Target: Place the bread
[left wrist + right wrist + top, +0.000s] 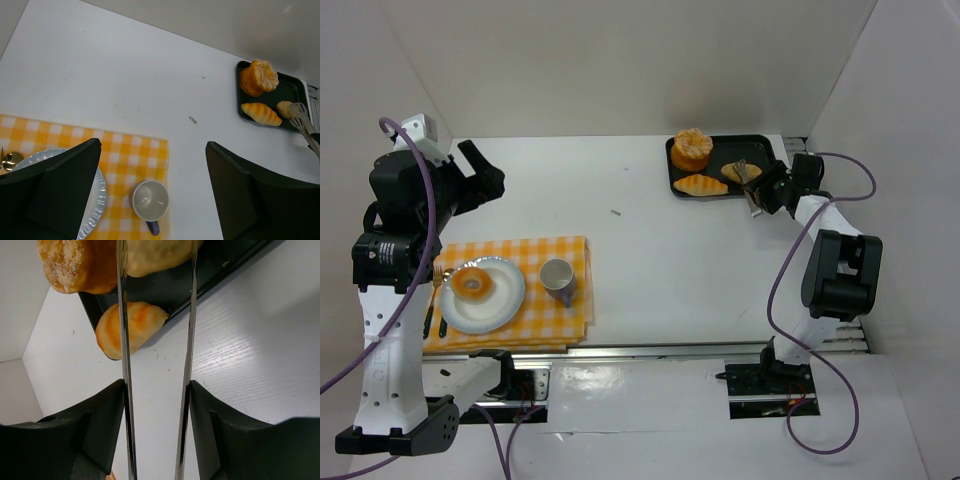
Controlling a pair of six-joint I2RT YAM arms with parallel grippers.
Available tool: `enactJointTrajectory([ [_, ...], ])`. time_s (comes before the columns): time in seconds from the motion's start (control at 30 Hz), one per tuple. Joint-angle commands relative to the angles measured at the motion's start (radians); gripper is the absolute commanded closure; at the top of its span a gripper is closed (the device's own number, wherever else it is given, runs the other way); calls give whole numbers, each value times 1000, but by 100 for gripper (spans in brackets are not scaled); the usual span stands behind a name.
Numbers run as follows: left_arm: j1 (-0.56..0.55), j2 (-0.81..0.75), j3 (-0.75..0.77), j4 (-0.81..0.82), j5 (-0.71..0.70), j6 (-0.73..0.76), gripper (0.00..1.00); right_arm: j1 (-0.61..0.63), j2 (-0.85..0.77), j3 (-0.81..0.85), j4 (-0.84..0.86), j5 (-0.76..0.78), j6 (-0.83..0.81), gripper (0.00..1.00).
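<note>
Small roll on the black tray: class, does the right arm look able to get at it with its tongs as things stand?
Probably yes. The right hand grips tongs whose blades seem to flank the small roll on the tray; nothing lies between them.

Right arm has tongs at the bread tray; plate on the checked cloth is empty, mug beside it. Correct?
One error: the plate is not empty; it holds a ring-shaped bread, as the top external view shows. Tongs at the tray and mug beside the plate are right.
</note>
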Motion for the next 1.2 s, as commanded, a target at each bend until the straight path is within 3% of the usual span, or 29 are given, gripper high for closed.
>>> enactJointTrajectory([
  [0.0,6,-9,5,46,10,-1,1,-9,-44,-2,51,3,17,40],
  [0.73,6,-9,-5,46,10,-1,1,-18,-47,-55,89,-31,35,39],
  [1.17,6,-9,-5,46,10,-1,1,-18,71,49,140,-59,35,41],
])
